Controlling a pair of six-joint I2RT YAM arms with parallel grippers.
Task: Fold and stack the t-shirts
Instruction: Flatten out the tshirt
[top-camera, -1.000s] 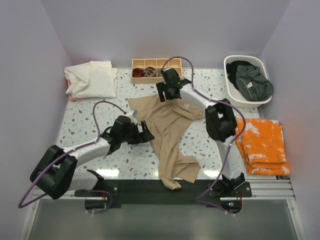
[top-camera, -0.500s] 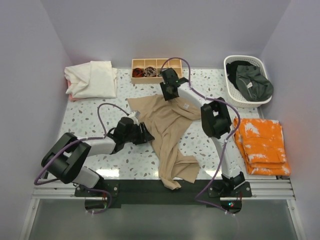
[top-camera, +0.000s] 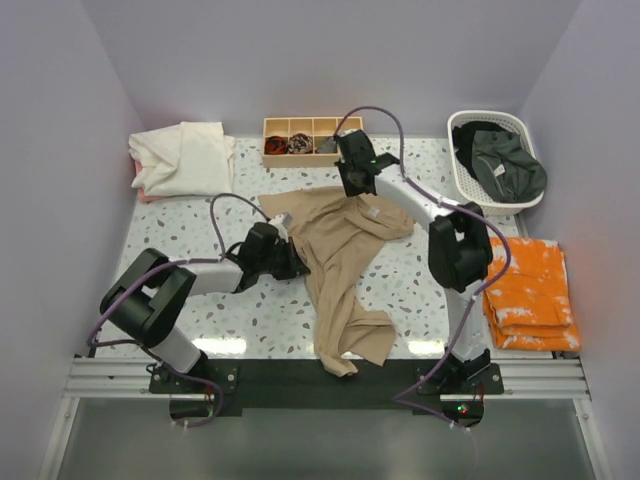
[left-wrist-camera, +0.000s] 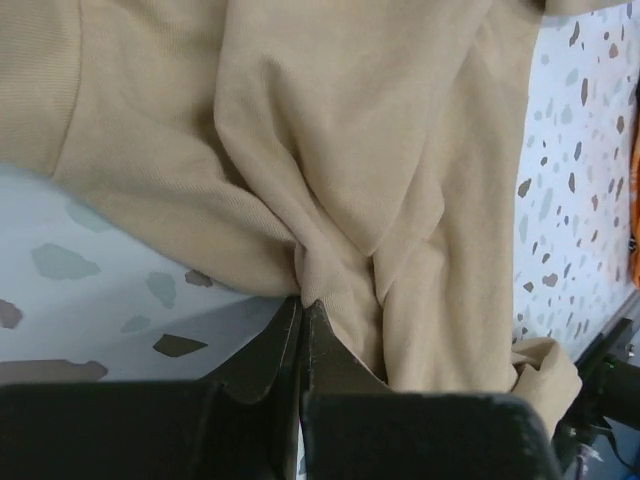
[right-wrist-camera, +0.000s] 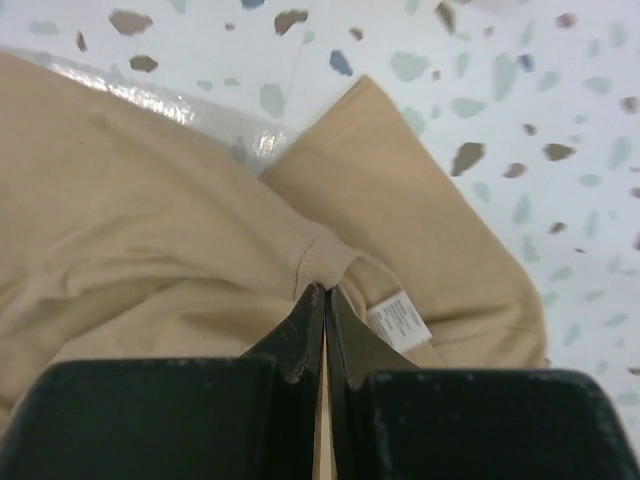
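**A:** Top view first. Where does your tan t-shirt (top-camera: 340, 262) lie?

**B:** Mid-surface (top-camera: 180, 235), unfolded and rumpled. The upper part is spread wide, with one sleeve toward the right. The lower part narrows into a twisted strip that reaches the near edge and bunches there. Your left tool (top-camera: 291, 262) sits at the shirt's left edge, your right tool (top-camera: 352, 187) at its far edge by the collar. A cream-white t-shirt (top-camera: 185, 158) lies loosely folded in the far left corner. Dark t-shirts (top-camera: 505, 165) are heaped in the white basket (top-camera: 487, 115), far right.

**A:** Left wrist view?

**B:** Fingers together, pinching a gathered tuck at the edge of the tan cloth. Creases fan out from the pinch. The cloth is a fine knit, matte. The speckled surface shows beneath at left.

**A:** Right wrist view?

**B:** Fingers closed on the collar seam, tan cloth caught between the tips. A small white label (right-wrist-camera: 398, 318) lies just right of the grip. A flat flap of the shirt rests on the surface beyond.
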